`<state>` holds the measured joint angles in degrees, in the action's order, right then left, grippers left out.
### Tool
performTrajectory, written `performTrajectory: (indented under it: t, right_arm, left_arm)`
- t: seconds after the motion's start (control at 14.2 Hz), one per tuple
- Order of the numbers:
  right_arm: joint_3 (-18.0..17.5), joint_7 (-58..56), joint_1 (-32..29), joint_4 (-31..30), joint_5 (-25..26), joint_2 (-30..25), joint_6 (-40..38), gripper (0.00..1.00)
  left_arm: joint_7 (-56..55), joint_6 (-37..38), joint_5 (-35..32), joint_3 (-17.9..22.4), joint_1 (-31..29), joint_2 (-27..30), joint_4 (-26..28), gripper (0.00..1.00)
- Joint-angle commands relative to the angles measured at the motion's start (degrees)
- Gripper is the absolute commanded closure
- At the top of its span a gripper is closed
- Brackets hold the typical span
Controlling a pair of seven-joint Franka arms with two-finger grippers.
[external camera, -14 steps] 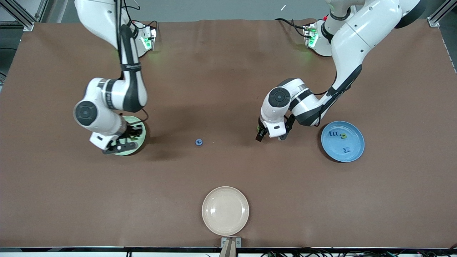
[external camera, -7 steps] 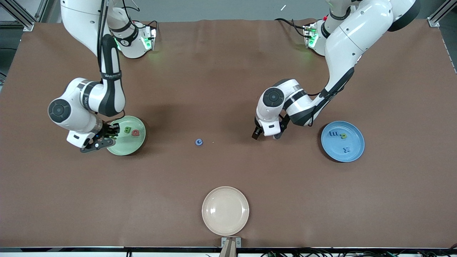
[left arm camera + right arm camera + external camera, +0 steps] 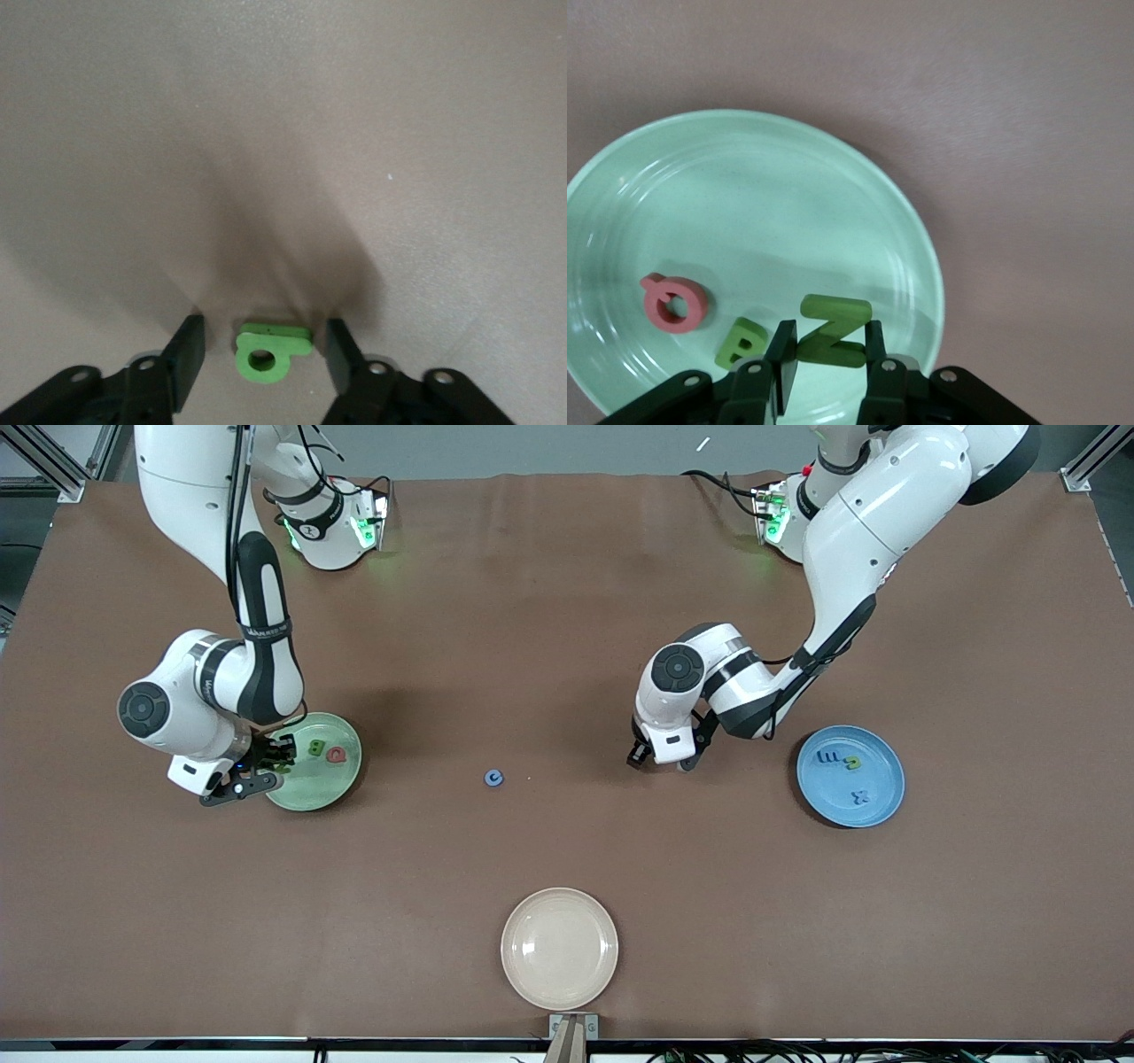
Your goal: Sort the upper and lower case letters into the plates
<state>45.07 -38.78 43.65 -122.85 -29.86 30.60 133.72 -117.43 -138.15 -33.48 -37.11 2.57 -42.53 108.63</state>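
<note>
My right gripper (image 3: pixel 268 764) is shut on a green Z (image 3: pixel 837 312) just over the rim of the pale mint green plate (image 3: pixel 321 788), at the edge toward the right arm's end; the plate also shows in the right wrist view (image 3: pixel 762 204). A red Q (image 3: pixel 336 755) and a green B (image 3: pixel 315 749) lie in that plate. My left gripper (image 3: pixel 660 760) is open and low over the table, its fingers on either side of a small green letter (image 3: pixel 270 356). A blue c (image 3: pixel 493 778) lies on the table between the plates. The blue plate (image 3: pixel 873 815) holds three small letters.
A beige plate (image 3: pixel 558 948) sits near the table's front edge, nearer to the front camera than the blue c. The brown table (image 3: pixel 567 646) stretches between the two arms' bases.
My right gripper has moved from over the mint plate's middle to its edge toward the right arm's end, uncovering the B and Q. My left gripper shifted slightly.
</note>
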Motion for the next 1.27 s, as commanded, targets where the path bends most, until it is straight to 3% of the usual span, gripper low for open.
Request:
performTrajectory:
  t: [0.0, 0.14, 0.28, 0.49, 0.85, 0.92, 1.2]
  right_arm:
    - [-3.15, -1.30, -2.96, 0.07, -1.86, -0.02, 0.75, 0.97]
    - [-3.24, -1.30, -3.04, 0.33, -2.13, 0.08, 0.67, 0.78]
    - [-3.24, -1.21, -3.31, 0.60, -2.13, -0.01, 0.32, 0.02]
    - [-3.06, -0.78, -3.75, 2.61, -2.13, -0.36, -1.78, 0.00]
    - [-2.97, 9.12, -1.04, 7.53, -2.13, -0.89, -9.69, 0.00]
    - [-2.97, 13.16, 0.98, 8.15, -2.13, -0.98, -10.66, 0.00]
    - [-3.24, 32.31, 9.50, 10.00, -2.31, -0.81, -9.97, 0.00]
  left_arm:
    - [-1.05, -1.06, -0.62, 0.46, 0.60, 0.00, 0.18, 0.47]
    - [-1.05, -1.77, -0.62, 0.46, 0.60, 0.00, 0.27, 0.58]
    - [-0.78, -1.86, -0.71, 0.46, 0.60, 0.00, 0.18, 0.71]
    - [0.27, -1.86, -0.80, 0.46, -0.45, 0.78, -0.17, 0.82]
    - [7.11, 0.07, 0.25, -1.03, -5.18, 6.57, 0.00, 0.86]
    - [11.04, 0.34, 0.25, -1.99, -7.90, 7.63, 0.27, 0.87]
    - [28.61, 6.39, 0.17, -11.92, -25.64, 8.17, 1.06, 0.87]
